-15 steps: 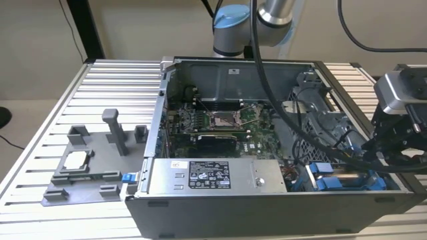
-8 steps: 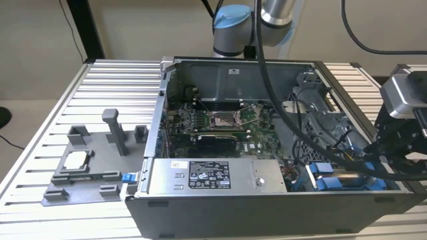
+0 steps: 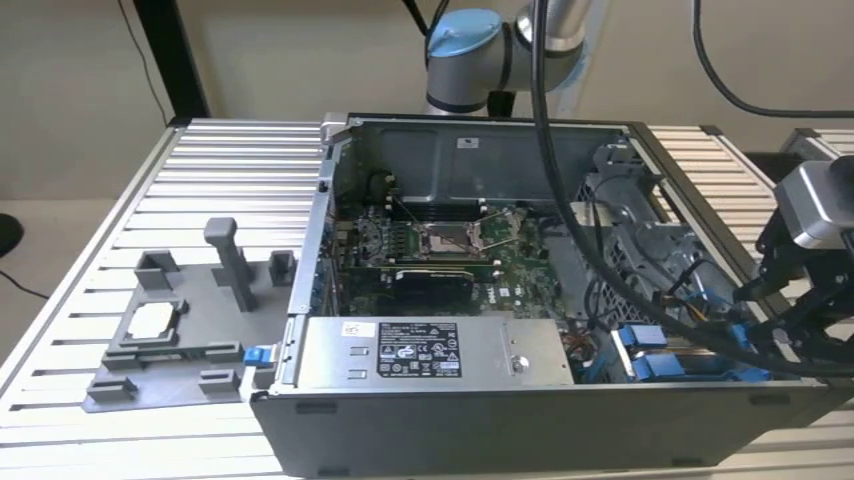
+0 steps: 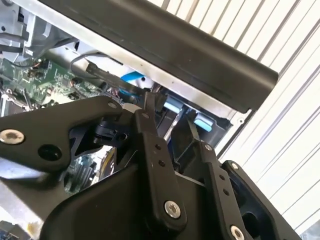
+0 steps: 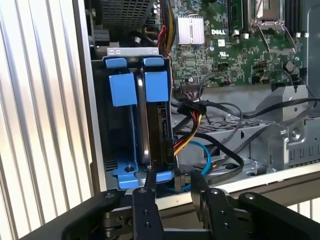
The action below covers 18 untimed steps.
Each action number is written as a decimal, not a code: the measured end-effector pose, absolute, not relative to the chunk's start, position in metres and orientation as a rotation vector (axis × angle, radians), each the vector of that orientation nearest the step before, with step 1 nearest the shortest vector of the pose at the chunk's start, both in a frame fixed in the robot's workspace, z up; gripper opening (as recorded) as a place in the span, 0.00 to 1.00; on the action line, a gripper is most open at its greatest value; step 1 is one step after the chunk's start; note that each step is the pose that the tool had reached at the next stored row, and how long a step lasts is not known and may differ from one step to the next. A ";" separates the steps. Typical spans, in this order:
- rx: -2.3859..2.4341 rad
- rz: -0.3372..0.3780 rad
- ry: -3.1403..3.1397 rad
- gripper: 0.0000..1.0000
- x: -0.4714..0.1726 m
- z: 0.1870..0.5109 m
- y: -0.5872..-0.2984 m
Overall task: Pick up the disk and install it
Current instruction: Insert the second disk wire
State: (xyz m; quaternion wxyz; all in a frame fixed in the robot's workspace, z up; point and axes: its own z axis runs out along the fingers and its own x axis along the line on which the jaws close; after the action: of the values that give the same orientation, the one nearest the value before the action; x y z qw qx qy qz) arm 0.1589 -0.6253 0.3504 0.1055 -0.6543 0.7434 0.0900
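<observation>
Black gripper (image 5: 172, 192) fingers (image 5: 145, 210) fill your foreground in the first wrist view, standing slightly apart and clamped on nothing, just short of the disk (image 5: 156, 125). You can see the disk standing on edge in the drive bay (image 5: 125, 65) at the corner of the computer case (image 3: 534, 420), its blue bracket tabs facing the gripper. A second blue bracket (image 5: 122, 87) sits touching the disk on the side toward the case wall (image 5: 85, 100), so there is little room there. On the disk's other side, a bundle of yellow, red and black wires (image 5: 187, 132) and a blue cable (image 5: 202, 150) crowd close. Beyond the disk lies the green motherboard (image 5: 240, 50). In the exterior view, the grey power supply box (image 3: 427, 350) sits beside the bay, and a grey fixture (image 3: 174, 340) rests well apart on the slatted table (image 3: 80, 430).
</observation>
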 end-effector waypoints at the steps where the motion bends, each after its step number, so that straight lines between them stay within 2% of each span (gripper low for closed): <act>1: -1.924 0.269 2.190 1.00 0.159 0.349 -0.625; 12: -1.853 0.333 2.182 1.00 0.158 0.346 -0.625; 18: -1.835 0.361 2.171 1.00 0.156 0.346 -0.635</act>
State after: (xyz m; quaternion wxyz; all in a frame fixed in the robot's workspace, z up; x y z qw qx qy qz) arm 0.1564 -0.6346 0.3457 0.1377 -0.6342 0.7505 0.1249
